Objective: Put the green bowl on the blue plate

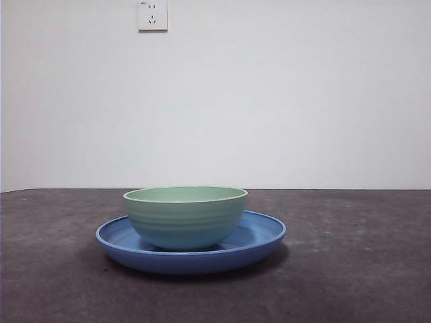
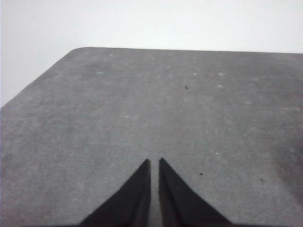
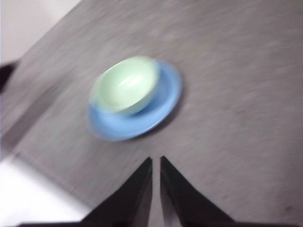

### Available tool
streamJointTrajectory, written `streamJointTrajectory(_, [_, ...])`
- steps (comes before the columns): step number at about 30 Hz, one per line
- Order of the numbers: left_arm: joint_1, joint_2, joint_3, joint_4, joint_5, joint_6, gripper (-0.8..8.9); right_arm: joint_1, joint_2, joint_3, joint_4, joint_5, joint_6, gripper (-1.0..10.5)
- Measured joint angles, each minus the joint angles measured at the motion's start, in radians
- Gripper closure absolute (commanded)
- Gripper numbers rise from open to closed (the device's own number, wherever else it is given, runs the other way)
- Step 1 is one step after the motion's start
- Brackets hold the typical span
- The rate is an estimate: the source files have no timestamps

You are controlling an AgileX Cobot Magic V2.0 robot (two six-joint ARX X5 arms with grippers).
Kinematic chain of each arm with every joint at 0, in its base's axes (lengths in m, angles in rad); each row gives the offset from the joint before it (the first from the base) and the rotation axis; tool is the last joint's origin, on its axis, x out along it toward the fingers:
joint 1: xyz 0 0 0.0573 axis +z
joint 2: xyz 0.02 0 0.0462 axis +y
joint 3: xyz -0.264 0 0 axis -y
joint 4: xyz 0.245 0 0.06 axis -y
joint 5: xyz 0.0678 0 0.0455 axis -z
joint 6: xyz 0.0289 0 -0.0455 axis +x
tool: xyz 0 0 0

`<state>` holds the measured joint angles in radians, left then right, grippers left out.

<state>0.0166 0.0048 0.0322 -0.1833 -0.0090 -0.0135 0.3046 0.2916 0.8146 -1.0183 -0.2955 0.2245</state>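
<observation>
The green bowl [image 1: 185, 217] stands upright inside the blue plate [image 1: 262, 235] on the dark grey table, a little left of the plate's middle. Both also show, blurred, in the right wrist view: the bowl [image 3: 127, 86] rests in the plate [image 3: 161, 109]. My right gripper [image 3: 156, 161] is shut and empty, held above the table and well apart from the plate. My left gripper [image 2: 155, 161] is shut and empty over bare table, with neither bowl nor plate in its view. No gripper shows in the front view.
A white wall with a power socket [image 1: 152, 15] stands behind the table. The table's edge and rounded corner [image 2: 75, 51] show in the left wrist view. A table edge with pale floor [image 3: 33, 198] shows in the right wrist view.
</observation>
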Motion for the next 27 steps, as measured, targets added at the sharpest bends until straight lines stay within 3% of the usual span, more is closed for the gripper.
streamJointTrajectory(6, [0.0, 0.0, 0.0, 0.0, 0.0, 0.0, 7.87, -0.254, -0.143, -0.257, 0.385, 0.007, 0.0, 9.2])
streamJointTrajectory(12, [0.0, 0.0, 0.0, 0.0, 0.0, 0.0, 7.87, -0.344, -0.269, -0.539, 0.775, 0.068, -0.076, 9.2])
streamJointTrajectory(20, [0.0, 0.0, 0.0, 0.0, 0.0, 0.0, 7.87, -0.347, -0.286, -0.752, 0.826, 0.269, -0.169, 9.2])
streamJointTrajectory(27, [0.0, 0.0, 0.0, 0.0, 0.0, 0.0, 7.87, -0.326, -0.285, -0.797, 0.844, 0.293, -0.187, 9.2])
